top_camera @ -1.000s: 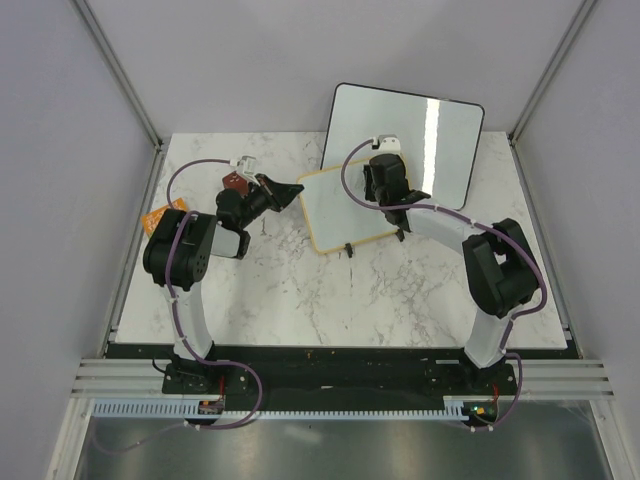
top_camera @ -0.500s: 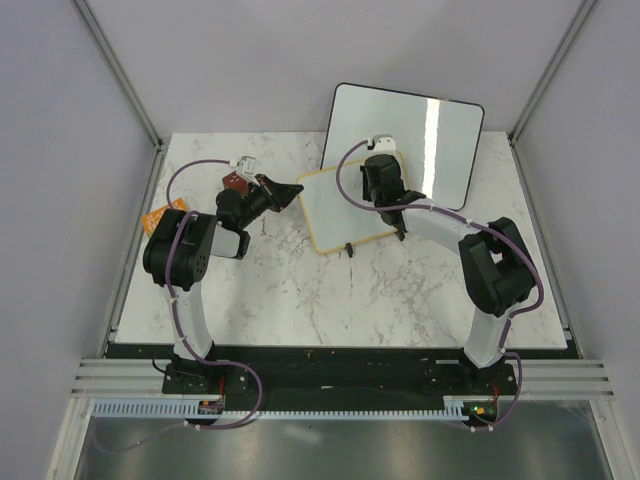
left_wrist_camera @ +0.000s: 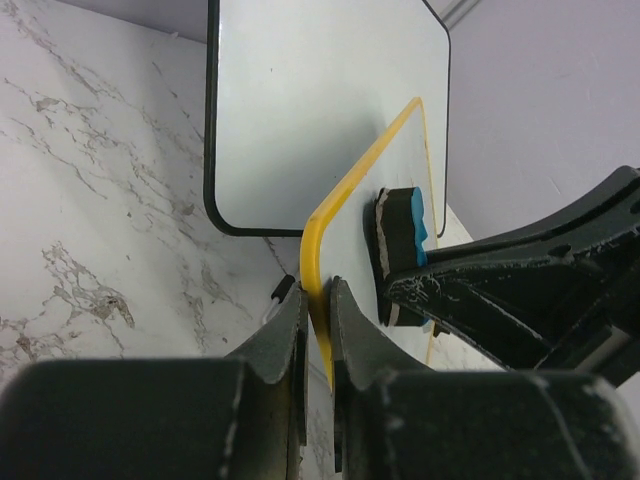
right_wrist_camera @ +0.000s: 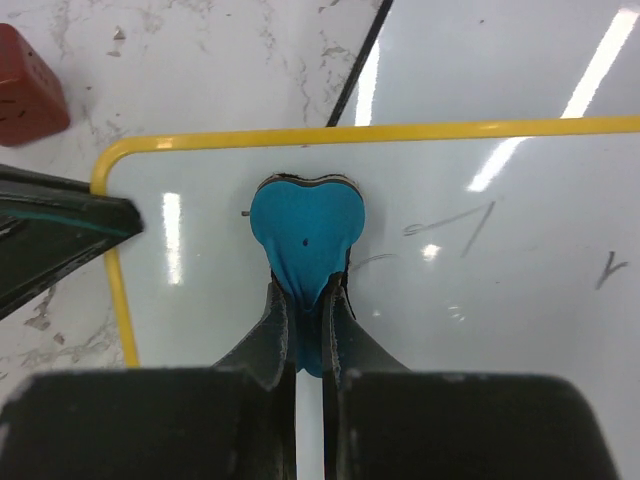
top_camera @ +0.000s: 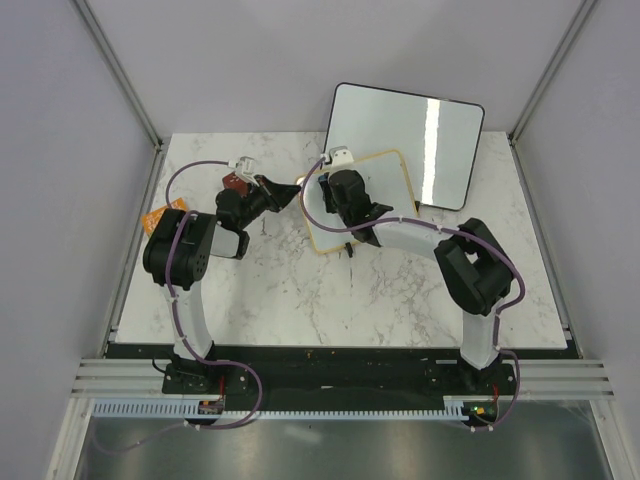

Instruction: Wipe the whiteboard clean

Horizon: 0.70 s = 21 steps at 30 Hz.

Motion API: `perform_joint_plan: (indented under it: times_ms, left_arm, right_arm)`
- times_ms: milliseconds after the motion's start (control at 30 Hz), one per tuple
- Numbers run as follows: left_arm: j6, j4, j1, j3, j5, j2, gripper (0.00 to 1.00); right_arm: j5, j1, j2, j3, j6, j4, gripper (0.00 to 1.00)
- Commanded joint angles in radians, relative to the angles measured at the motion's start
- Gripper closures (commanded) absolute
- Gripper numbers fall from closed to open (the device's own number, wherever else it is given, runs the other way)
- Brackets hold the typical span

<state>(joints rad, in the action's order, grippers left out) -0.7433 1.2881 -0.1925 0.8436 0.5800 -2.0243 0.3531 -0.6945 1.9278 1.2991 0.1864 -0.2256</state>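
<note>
The small whiteboard with a yellow-wood frame stands tilted in the middle of the table. It also shows in the left wrist view and the right wrist view, with faint grey marks left on its right part. My left gripper is shut on the board's left edge. My right gripper is shut on a blue eraser, pressed flat on the board near its upper left corner. The eraser also shows edge-on in the left wrist view.
A larger black-framed blank board leans at the back behind the small one. A dark red block lies by the left arm, also in the right wrist view. An orange packet lies at the table's left edge.
My right gripper has swept the eraser leftward across the whiteboard, from its right part to near its upper left corner. The left gripper has kept hold of the board's edge.
</note>
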Motion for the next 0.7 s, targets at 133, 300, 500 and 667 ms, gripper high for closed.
perform_joint_plan:
  times_ms: [133, 300, 500, 667]
  left_arm:
    - [0.018, 0.106, -0.015, -0.008, 0.063, -0.002, 0.98]
    - [0.018, 0.106, -0.015, -0.008, 0.063, -0.002, 0.98]
    - [0.021, 0.108, -0.015, -0.006, 0.066, -0.004, 0.98]
    - [0.021, 0.108, -0.016, -0.006, 0.067, -0.002, 0.98]
  right_arm:
    - [0.004, -0.022, 0.057, -0.015, 0.018, 0.065, 1.00]
    - [0.058, 0.050, 0.028, -0.018, 0.045, 0.094, 1.00]
    - [0.076, 0.161, -0.013, -0.067, 0.067, 0.100, 1.00]
    - [0.089, 0.243, -0.035, -0.112, 0.087, 0.101, 1.00]
